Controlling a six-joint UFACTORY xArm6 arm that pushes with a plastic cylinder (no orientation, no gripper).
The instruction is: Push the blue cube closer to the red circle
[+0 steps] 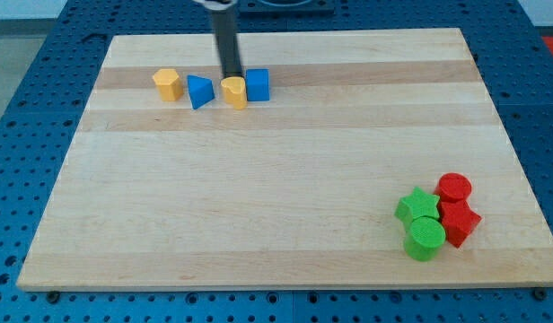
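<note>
**Blue cube far from red circle, tip behind the top row**

While no brand, label or writing can be read anywhere, the layout is plain. Largest is the bench (276, 179), a pale wooden board lying on a blue perforated surface (25, 81). My tip (232, 77) comes down at the view's top, just behind the yellow heart-like block (234, 91) and just left of the blue cube (258, 84); I cannot tell whether it touches either. No fingers exist on this rod, so no open or closed state can be told.

Cube and yellow block sit touching or nearly so. Further left in the same row stand a blue wedge-like block (199, 91) and a yellow pentagon-like block (168, 83).

Well apart, at the view's bottom right, four blocks cluster together: red circle (454, 187), red star-like block (460, 222), green star (417, 207) and green circle (425, 238).
</note>
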